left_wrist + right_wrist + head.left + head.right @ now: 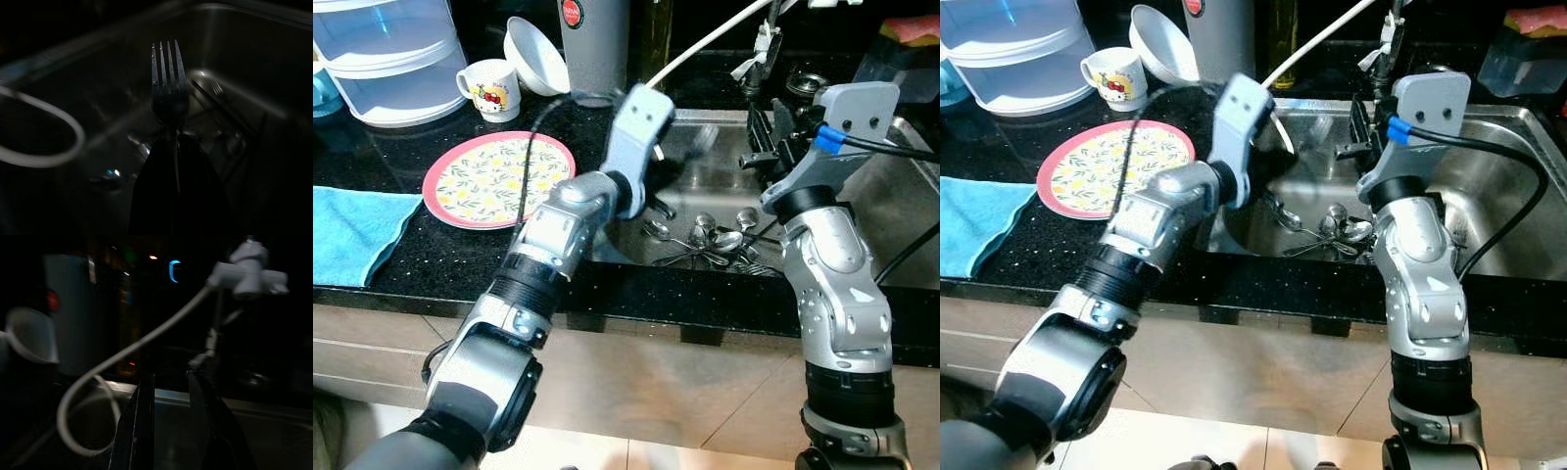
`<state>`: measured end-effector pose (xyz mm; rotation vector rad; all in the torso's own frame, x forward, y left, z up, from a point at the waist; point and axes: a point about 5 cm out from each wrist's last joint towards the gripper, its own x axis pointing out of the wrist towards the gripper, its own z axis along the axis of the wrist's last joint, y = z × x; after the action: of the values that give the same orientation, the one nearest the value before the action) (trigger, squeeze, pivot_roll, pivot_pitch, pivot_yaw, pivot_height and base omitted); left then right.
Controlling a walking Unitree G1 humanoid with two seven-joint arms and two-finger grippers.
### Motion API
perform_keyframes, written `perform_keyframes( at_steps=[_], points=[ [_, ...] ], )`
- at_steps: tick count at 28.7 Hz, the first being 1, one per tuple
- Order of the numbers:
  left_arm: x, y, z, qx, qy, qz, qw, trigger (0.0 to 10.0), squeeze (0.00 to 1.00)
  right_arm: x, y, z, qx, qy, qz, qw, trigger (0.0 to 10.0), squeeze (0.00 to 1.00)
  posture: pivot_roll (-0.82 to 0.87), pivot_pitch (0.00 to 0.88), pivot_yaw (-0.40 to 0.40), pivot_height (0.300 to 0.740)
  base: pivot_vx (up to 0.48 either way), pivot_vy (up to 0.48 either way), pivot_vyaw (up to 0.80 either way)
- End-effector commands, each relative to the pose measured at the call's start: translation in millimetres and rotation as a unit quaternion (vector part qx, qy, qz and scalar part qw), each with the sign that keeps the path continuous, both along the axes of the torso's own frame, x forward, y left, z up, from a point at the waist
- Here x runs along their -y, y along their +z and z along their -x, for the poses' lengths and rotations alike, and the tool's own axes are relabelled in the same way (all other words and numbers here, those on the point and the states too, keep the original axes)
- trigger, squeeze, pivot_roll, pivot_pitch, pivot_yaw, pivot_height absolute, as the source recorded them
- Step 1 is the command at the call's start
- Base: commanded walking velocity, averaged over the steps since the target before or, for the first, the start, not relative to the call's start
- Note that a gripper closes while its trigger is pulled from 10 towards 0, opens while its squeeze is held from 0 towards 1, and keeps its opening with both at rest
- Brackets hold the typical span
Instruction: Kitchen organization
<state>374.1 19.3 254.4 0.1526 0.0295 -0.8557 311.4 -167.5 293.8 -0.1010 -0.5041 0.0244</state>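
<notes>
Fork, four slim metal tines, clenched in left end effector, over steel sink, right end effector parted

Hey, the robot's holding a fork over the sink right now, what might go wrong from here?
1. The left gripper grips the wet metal fork high on its handle; it may slip and drop among the spoons lying in the steel sink.
2. The white hose crosses behind the left arm, which might snag it when lifting.
3. The floral pink-rimmed plate sits beside that arm, so swinging toward the counter might knock it.
</notes>
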Motion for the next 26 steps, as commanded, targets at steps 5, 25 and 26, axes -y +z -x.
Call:
perform_keyframes(
  at_steps=[5, 25, 26],
  points=[
    [3.3, -13, -3.6, -0.031, 0.005, -0.012, 0.999, 10.0, 0.00, 2.6, -22, -0.3, -0.048, -0.016, 0.009, 0.999, 10.0, 0.00, 0.00, 0.078, 0.076, 0.740, 0.000, 0.000, 0.00],
    [-7.7, 27, 8.5, 0.172, 0.079, 0.063, 0.980, 10.0, 0.00, 0.1, -20, 4.9, -0.024, -0.020, -0.020, 0.999, 10.0, 0.00, 0.01, 0.112, 0.083, 0.740, 0.000, 0.000, 0.00],
    [-7.7, 27, 8.5, 0.172, 0.079, 0.063, 0.980, 10.0, 0.00, 0.1, -20, 4.9, -0.024, -0.020, -0.020, 0.999, 10.0, 0.00, 0.01, 0.112, 0.083, 0.740, 0.000, 0.000, 0.00]
  ],
)
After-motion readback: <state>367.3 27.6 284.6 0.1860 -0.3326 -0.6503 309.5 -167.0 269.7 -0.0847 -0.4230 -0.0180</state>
